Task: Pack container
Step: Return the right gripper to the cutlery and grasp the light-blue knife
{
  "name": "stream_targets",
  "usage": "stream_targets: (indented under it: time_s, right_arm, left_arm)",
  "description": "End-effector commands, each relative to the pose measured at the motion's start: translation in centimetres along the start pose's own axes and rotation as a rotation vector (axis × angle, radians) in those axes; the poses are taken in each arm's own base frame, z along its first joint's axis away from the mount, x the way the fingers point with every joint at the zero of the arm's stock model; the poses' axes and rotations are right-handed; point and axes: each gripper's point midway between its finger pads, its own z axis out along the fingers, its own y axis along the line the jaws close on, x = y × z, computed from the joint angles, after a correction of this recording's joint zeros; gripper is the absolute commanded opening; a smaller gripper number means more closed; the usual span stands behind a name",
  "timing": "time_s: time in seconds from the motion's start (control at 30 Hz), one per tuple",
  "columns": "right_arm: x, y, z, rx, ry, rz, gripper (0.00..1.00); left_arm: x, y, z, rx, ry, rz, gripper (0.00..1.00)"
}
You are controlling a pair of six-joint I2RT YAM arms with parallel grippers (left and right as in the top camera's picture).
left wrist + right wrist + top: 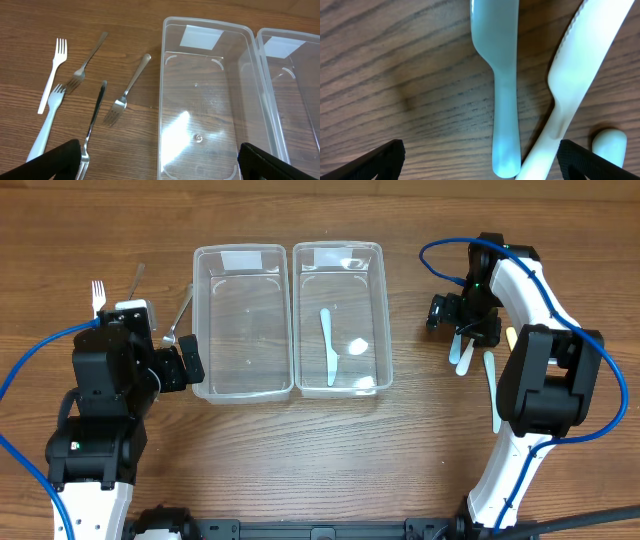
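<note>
Two clear plastic containers stand side by side. The left container (pixel 243 330) (pixel 210 100) is empty. The right container (pixel 384 310) holds a pale blue plastic knife (pixel 329 345). My left gripper (pixel 185 365) (pixel 160 165) is open over the left container's near left edge, nothing between its fingers. Several forks lie left of it, white plastic (pixel 53 75) and metal (pixel 127 90). My right gripper (pixel 463 330) (pixel 480 160) hangs open just above a pale blue utensil handle (pixel 504 100) and a white plastic knife (pixel 575 75) on the table.
Another white utensil end (pixel 609 145) lies right of the white knife. More plastic cutlery (pixel 491 380) lies beside the right arm. A metal fork (pixel 92 130) lies close to my left finger (pixel 55 162). Blue cables loop round both arms.
</note>
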Motion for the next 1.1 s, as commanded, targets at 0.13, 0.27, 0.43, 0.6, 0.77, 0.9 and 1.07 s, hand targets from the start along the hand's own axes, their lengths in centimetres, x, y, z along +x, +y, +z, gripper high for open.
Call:
stream_targets:
  time_s: [0.13,0.27,0.43,0.6,0.77,0.9,1.07]
  right_arm:
    - [-0.4,1.0,-0.5,-0.050,-0.027,-0.060,1.00]
    - [-0.2,1.0,-0.3,-0.049,-0.022,-0.059,1.00]
    - [0.9,0.6,1.6,-0.043,0.009,-0.057,1.00]
    - [1.8,0.4,2.7,-0.038,0.035,-0.055,1.00]
    - [2.1,0.4,2.7,-0.038,0.047,-0.054,0.75]
    - [2.3,0.3,2.7,-0.036,0.057,-0.053,0.45]
    - [2.6,0.2,2.7,-0.034,0.067,-0.045,0.32]
  left_arm:
    - [-1.1,-0.2,-0.6,0.009,-0.029,-0.001,1.00]
    - [-1.1,-0.2,-0.6,0.009,-0.028,-0.001,1.00]
    - [-1.1,-0.2,-0.6,0.009,-0.027,-0.001,1.00]
    - [-1.1,-0.2,-0.6,0.009,-0.027,-0.001,1.00]
    - [-1.1,-0.2,-0.6,0.009,-0.027,-0.001,1.00]
    - [-1.3,-0.2,-0.6,0.010,-0.035,-0.001,1.00]
    - [-1.3,-0.2,-0.6,0.010,-0.035,-0.001,1.00]
